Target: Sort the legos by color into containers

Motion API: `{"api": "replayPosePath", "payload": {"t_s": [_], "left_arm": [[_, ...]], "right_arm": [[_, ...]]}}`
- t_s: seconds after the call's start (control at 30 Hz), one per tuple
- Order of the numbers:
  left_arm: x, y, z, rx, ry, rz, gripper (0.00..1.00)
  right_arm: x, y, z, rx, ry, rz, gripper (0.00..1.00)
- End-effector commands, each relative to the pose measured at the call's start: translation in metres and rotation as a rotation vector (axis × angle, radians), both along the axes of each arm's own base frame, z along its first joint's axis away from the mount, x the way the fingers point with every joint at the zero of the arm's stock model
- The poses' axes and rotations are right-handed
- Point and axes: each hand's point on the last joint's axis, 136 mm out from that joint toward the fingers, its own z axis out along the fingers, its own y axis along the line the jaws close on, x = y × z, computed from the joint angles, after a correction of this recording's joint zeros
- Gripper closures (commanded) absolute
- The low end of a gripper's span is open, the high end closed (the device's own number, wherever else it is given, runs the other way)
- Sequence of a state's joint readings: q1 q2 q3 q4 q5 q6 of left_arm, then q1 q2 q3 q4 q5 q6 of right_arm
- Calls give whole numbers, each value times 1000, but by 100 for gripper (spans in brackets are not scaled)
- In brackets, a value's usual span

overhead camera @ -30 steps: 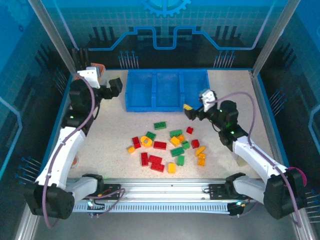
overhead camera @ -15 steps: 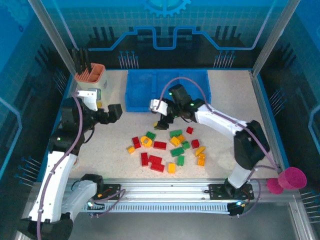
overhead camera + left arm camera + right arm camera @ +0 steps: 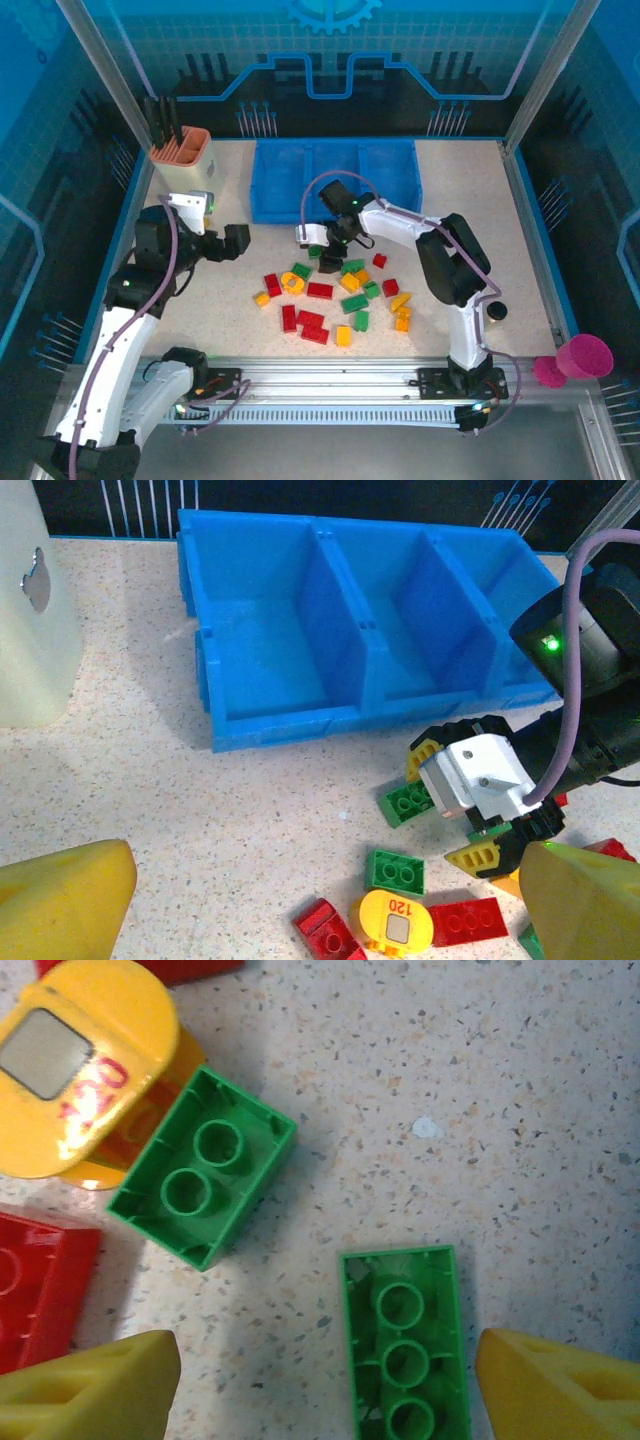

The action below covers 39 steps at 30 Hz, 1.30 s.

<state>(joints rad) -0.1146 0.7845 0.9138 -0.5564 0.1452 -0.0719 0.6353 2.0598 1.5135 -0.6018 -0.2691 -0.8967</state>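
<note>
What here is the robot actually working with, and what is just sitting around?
Part of the job:
- the legos, red, green and yellow, scattered mid-table
- the blue tray with three compartments, behind them

Just lying about:
- the beige cup with orange rim, far left corner
- the pink cup, at the near right corner

Bright even light, soft shadows, edges seemingly blurred

The right arm lay stretched across the table around the back and right of the brick pile, barring any way in from there. Left of the pile the table was bare and open, while the beige cup and the blue tray walled off the back edge.
</note>
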Motion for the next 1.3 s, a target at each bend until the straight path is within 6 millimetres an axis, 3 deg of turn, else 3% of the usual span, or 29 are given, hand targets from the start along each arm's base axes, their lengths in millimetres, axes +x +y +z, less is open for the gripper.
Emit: {"api": "replayPosePath", "payload": {"t_s": [0.0, 0.37, 0.63, 0.77, 0.93, 1.03, 1.17, 1.27], "left_arm": [[1, 2, -8, 39, 6, 3, 1], [5, 0, -16, 76, 8, -6, 0], [6, -5, -16, 80, -10, -18, 1], [4, -7, -13, 80, -24, -24, 1], [6, -4, -10, 89, -63, -6, 0], [7, -2, -4, 101, -81, 3, 0], [11, -4, -5, 99, -90, -3, 0], [13, -6, -8, 96, -74, -8, 0]], "right_arm": [[6, -2, -9, -23, 19, 19, 23], [6, -8, -36, -90, 60, 39, 37], [6, -20, -33, -150, 52, 10, 81], [12, -35, -5, -141, 60, -93, 83], [28, -59, 67, 20, 28, -331, 79], [43, -86, 100, 92, -40, -477, 81], [73, -135, 127, 148, -165, -677, 81], [97, -167, 129, 128, -231, -796, 82]]}}
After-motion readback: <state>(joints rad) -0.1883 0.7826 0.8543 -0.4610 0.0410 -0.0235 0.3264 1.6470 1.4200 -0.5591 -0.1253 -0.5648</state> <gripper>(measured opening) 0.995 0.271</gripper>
